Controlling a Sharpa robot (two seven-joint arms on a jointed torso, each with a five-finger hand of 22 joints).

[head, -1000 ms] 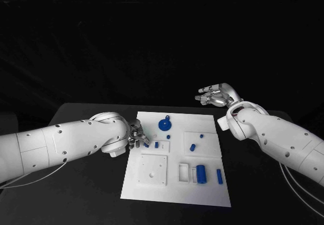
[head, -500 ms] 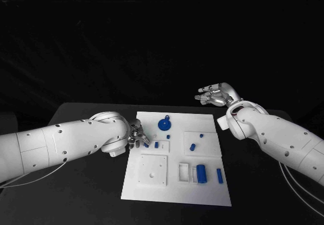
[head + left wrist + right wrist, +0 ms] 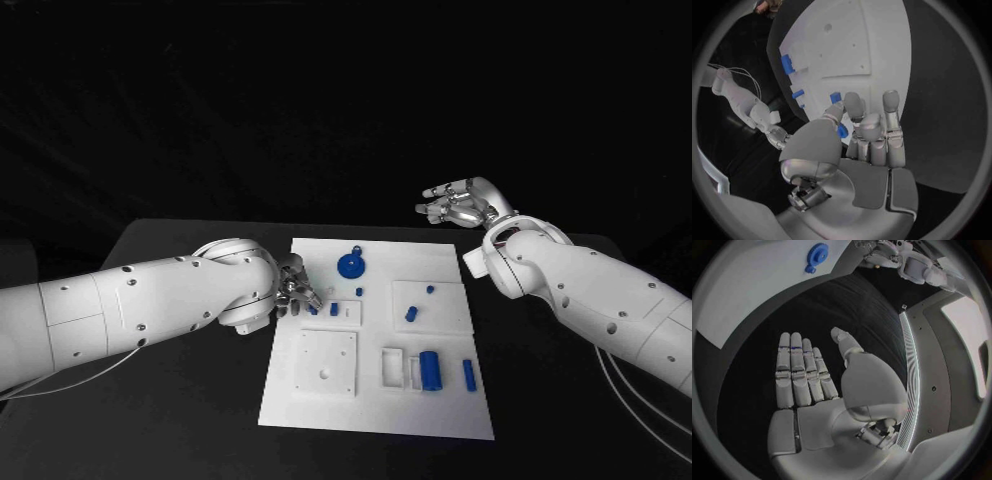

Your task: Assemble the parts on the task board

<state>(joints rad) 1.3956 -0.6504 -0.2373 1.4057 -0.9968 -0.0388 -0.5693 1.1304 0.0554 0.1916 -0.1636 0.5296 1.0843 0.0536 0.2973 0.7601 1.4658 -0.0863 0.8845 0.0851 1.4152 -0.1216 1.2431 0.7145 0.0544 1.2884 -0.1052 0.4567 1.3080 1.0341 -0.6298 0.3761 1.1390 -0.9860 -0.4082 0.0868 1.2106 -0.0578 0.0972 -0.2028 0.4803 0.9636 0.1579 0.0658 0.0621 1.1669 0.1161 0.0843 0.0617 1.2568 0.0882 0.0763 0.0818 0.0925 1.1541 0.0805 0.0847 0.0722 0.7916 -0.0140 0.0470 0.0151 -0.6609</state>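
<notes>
While most parts lie loose, you have plenty left to assemble.
Near edge: two blue cylinders lie loose by the task board slots.
Left hand: at the board's left edge, fingers curled over a small blue part; whether they pinch it, you cannot tell.
Beyond: blue gear looks seated.
Right hand: part open, fingers side by side, holding nothing, beyond the board's far right corner.
</notes>
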